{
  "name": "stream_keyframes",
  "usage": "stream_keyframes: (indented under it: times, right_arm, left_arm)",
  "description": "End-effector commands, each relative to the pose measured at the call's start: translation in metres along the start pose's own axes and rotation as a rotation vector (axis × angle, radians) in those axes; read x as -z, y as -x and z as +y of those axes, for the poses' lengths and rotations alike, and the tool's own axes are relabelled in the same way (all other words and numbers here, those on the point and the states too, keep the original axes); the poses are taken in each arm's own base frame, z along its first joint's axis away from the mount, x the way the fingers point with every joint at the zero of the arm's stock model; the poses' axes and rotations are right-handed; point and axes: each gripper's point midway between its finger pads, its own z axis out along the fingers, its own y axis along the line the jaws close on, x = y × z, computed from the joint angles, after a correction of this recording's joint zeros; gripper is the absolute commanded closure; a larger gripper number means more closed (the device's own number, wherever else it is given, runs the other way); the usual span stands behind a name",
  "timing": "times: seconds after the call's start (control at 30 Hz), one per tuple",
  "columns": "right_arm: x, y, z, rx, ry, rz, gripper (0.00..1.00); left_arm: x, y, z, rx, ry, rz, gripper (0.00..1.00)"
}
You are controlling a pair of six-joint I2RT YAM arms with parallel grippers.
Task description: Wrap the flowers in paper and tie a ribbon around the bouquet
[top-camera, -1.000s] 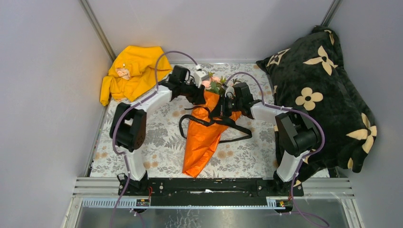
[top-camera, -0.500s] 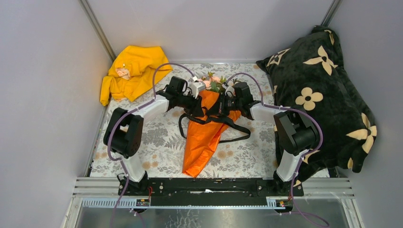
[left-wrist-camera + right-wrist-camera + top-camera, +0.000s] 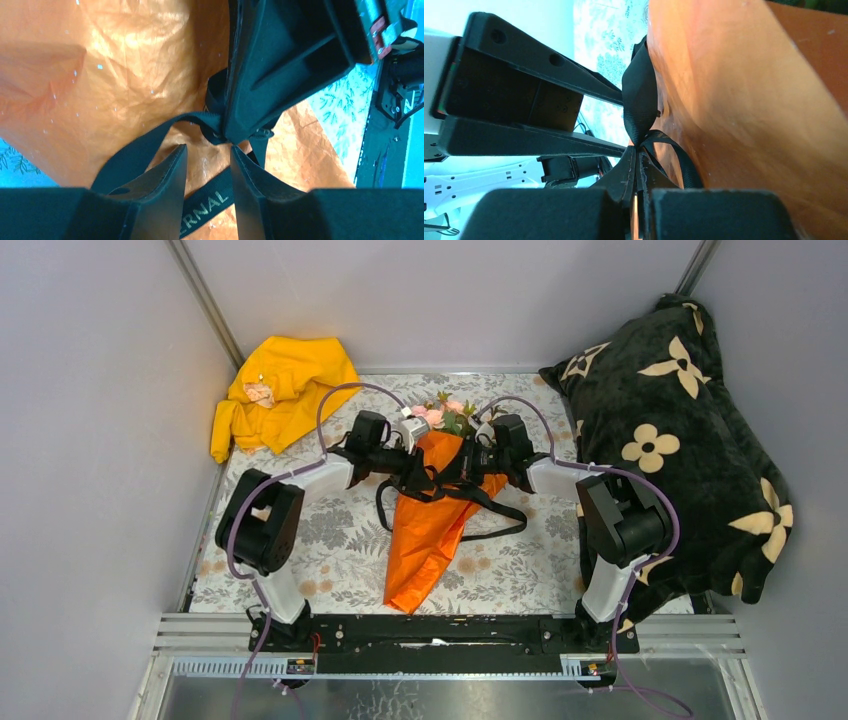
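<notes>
We see our right claw (image 3: 636,152) pinched tight on the ribbon (image 3: 639,100), against the orange paper (image 3: 125,60) of the bouquet (image 3: 428,530) lying on the surface (image 3: 330,540). Our left claw (image 3: 208,152) stands narrowly parted over the ribbon, gripping nothing. The claws hide the ribbon's crossing.

Lab cell: grey panels (image 3: 90,490), metal frame (image 3: 700,638)

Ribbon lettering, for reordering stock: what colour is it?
Gold on the black ribbon, clearest in the left wrist view.
</notes>
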Motion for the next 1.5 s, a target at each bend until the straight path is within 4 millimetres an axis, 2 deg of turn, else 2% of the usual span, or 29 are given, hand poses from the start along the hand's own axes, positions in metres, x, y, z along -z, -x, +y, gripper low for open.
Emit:
stream_keyframes:
  times: [0.0,0.07,0.17,0.23,0.53,0.67,0.73,0.87,0.93,1.03,1.13,1.23,1.37,1.47]
  right_arm:
    - [0.005,0.002,0.008,-0.001,0.004,-0.017,1.00]
    - [0.006,0.001,0.003,-0.004,-0.020,-0.020,0.99]
    - [0.006,0.001,0.000,-0.012,-0.037,-0.025,0.87]
    - [0.006,0.002,-0.002,-0.011,-0.050,-0.033,0.83]
    - [0.015,0.008,-0.020,0.020,-0.188,-0.073,0.72]
    - [0.018,0.007,-0.027,0.033,-0.232,-0.072,0.69]
    - [0.020,0.007,-0.030,0.038,-0.253,-0.076,0.72]
    - [0.022,0.009,-0.032,0.039,-0.274,-0.088,0.92]
    - [0.023,0.009,-0.034,0.037,-0.286,-0.090,0.94]
    - [0.024,0.008,-0.035,0.038,-0.293,-0.086,0.92]
    - [0.025,0.008,-0.036,0.037,-0.300,-0.091,0.99]
    - [0.025,0.008,-0.038,0.040,-0.314,-0.089,1.00]
    - [0.025,0.000,-0.043,0.051,-0.326,-0.034,1.00]
    - [0.025,-0.004,-0.044,0.062,-0.314,-0.021,1.00]
  left_arm:
    - [-0.005,0.024,0.002,-0.076,-0.050,-0.051,0.56]
    - [-0.008,0.020,0.001,-0.067,-0.070,-0.049,0.56]
    - [-0.011,0.015,0.001,-0.067,-0.074,-0.053,0.58]
    - [-0.013,0.013,0.003,-0.055,-0.076,-0.046,0.61]
    - [-0.020,0.009,0.000,-0.040,-0.102,-0.028,0.87]
    - [-0.024,0.006,0.000,-0.037,-0.097,-0.018,0.86]
    - [-0.027,0.006,0.000,-0.046,-0.078,-0.012,0.82]
    - [-0.037,0.009,-0.003,-0.089,-0.040,-0.004,0.70]
    - [-0.041,0.010,-0.004,-0.101,-0.029,-0.002,0.62]
    - [-0.046,0.010,-0.001,-0.116,-0.003,0.004,0.57]
    - [-0.051,0.009,0.008,-0.121,0.047,0.015,0.59]
    - [-0.052,0.008,0.010,-0.117,0.050,0.029,0.68]
    - [-0.037,0.025,-0.013,-0.166,-0.016,0.035,0.73]
    - [-0.024,0.051,-0.028,-0.196,-0.024,0.010,0.73]
